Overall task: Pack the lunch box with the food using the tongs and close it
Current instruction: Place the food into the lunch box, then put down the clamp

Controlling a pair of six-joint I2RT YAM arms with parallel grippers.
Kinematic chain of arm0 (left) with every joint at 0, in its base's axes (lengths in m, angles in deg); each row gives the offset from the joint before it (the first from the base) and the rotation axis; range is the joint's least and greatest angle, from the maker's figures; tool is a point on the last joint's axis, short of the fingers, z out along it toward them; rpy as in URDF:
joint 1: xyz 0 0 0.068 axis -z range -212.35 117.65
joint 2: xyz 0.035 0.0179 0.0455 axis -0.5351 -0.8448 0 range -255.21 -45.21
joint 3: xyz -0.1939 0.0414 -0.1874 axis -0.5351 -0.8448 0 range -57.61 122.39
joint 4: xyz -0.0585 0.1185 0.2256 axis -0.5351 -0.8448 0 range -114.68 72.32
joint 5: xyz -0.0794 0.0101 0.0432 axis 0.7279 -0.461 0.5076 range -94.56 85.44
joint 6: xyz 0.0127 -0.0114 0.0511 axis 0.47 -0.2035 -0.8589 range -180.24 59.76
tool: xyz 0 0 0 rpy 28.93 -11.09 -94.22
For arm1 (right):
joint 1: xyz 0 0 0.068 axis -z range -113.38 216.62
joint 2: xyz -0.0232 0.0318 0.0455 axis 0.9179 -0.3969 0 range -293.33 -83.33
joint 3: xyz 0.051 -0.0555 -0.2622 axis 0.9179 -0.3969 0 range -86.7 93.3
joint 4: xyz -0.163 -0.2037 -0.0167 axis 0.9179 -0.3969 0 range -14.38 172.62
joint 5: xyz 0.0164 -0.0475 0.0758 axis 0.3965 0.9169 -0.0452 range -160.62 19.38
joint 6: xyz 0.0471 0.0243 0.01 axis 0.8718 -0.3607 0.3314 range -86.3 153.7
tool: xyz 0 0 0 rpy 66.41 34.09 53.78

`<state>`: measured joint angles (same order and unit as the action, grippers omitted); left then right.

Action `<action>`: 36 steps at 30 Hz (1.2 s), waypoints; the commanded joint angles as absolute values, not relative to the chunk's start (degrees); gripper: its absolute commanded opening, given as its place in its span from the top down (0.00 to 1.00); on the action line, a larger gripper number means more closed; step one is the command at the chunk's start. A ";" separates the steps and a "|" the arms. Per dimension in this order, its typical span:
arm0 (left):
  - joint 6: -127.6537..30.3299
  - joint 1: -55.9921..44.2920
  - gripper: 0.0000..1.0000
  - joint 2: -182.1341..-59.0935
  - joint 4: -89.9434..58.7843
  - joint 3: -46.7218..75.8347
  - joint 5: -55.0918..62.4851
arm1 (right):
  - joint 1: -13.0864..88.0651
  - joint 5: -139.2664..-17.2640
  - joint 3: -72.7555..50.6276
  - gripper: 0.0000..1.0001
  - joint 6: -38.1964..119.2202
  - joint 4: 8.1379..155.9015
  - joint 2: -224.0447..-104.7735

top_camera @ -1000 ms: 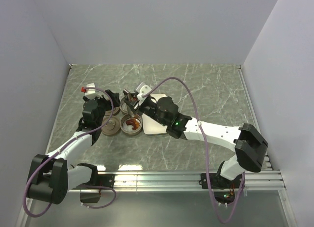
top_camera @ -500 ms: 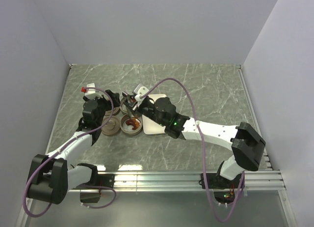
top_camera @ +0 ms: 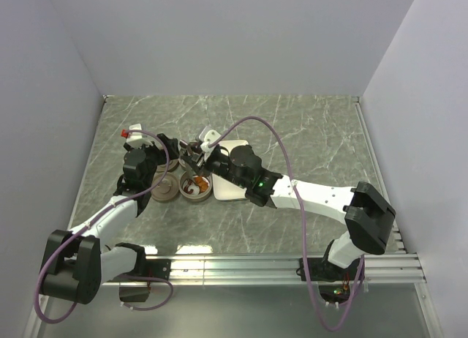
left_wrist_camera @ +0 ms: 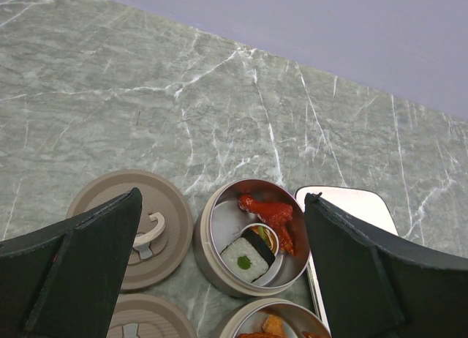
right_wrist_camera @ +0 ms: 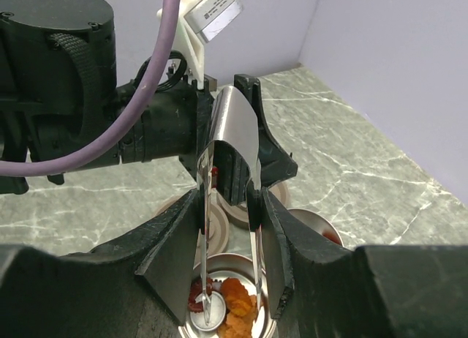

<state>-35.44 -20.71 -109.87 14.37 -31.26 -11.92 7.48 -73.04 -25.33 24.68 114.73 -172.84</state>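
Note:
The lunch box is two round metal tins. The far tin (left_wrist_camera: pixel 219 257) holds a red piece (left_wrist_camera: pixel 272 212) and a white rice block (left_wrist_camera: pixel 247 259). The near tin (top_camera: pixel 196 186) (right_wrist_camera: pixel 219 265) holds orange food (right_wrist_camera: pixel 238 312) and a white round slice (right_wrist_camera: pixel 208 322). My right gripper (right_wrist_camera: pixel 227 206) (top_camera: pixel 199 162) is shut on the tongs (right_wrist_camera: pixel 232 133). The tongs' two arms are spread, with their tips down inside the near tin. My left gripper (left_wrist_camera: pixel 223 206) (top_camera: pixel 168 151) hangs open above the far lid and holds nothing.
Two flat handled lids (left_wrist_camera: pixel 131 228) (left_wrist_camera: pixel 139 325) lie left of the tins; the nearer lid (top_camera: pixel 164 188) also shows from above. A white tray (left_wrist_camera: pixel 351 206) (top_camera: pixel 225 192) sits right of the tins, partly under my right arm. Walls close in the table on three sides.
My right gripper has shifted slightly left and lower, and the tongs' tips now reach into the near tin. The left arm has not moved.

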 commanded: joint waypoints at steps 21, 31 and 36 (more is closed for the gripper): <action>-34.84 -21.01 0.00 -109.54 16.42 -30.45 -11.16 | 7.03 -51.13 -36.77 0.58 19.28 115.67 -154.35; -34.84 -21.45 0.01 -108.75 16.15 -30.63 -11.42 | 8.60 -34.61 -43.98 0.59 25.85 103.81 -141.35; -34.67 -22.07 0.01 -109.28 16.07 -30.28 -11.16 | 10.72 -31.08 -44.42 0.59 33.51 91.00 -137.48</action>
<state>-35.29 -21.50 -109.87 14.35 -31.26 -11.92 9.60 -36.56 -44.24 27.44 98.91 -140.45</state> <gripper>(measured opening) 0.994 0.418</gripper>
